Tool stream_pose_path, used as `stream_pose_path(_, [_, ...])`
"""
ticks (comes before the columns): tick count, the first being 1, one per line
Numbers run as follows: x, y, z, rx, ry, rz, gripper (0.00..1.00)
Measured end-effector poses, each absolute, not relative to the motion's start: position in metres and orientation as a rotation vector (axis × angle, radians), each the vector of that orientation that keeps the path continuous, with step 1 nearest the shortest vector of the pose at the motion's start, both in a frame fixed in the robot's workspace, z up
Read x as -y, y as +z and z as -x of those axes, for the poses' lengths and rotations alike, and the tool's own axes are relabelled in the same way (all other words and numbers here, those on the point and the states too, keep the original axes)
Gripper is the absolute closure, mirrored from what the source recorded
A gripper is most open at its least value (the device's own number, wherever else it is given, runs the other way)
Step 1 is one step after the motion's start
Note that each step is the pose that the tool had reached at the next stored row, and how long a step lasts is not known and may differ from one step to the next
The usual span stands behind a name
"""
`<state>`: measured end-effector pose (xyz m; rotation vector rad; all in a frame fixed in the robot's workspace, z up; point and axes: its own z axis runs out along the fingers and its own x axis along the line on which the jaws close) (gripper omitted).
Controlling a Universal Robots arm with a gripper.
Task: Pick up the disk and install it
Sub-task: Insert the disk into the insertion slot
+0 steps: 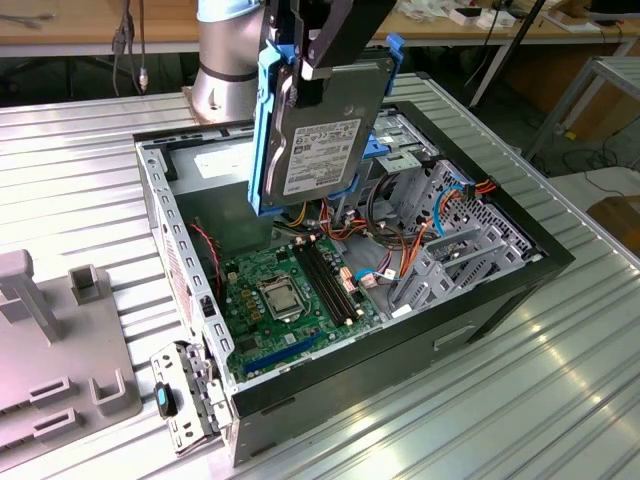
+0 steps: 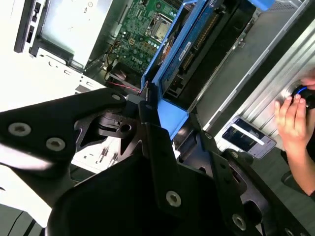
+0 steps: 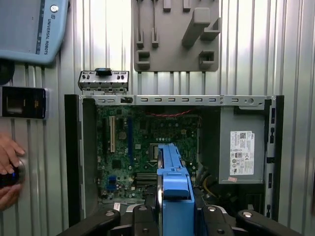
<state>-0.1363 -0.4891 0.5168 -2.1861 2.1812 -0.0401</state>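
The disk (image 1: 325, 130), a dark grey drive in a bright blue carrier, hangs edge-down and slightly tilted above the open computer case (image 1: 480, 290). My gripper (image 1: 305, 62) is shut on its upper end, black fingers clamping both flat sides. In the first wrist view the carrier's blue edge (image 3: 173, 179) points down at the green motherboard (image 3: 142, 147), between my fingers (image 3: 142, 216). In the second wrist view the disk (image 2: 194, 44) stretches away from my gripper (image 2: 147, 105) over the case. The grey drive cage (image 1: 450, 240) lies to the exterior view's right of the disk.
A grey fixture plate (image 1: 50, 350) lies on the ribbed metal table at the exterior view's left. A bracket with a blue latch (image 1: 165, 400) hangs at the case's near corner. A person's hand (image 3: 7, 157) rests beside the case, near a dark device (image 3: 24, 102) and a pendant (image 3: 29, 29).
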Motion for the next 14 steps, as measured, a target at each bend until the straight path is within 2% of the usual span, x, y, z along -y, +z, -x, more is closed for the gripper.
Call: stream_pose_path(14, [0.4891, 0.5166, 0.1351, -2.182, -0.042, 2.187, 0.63])
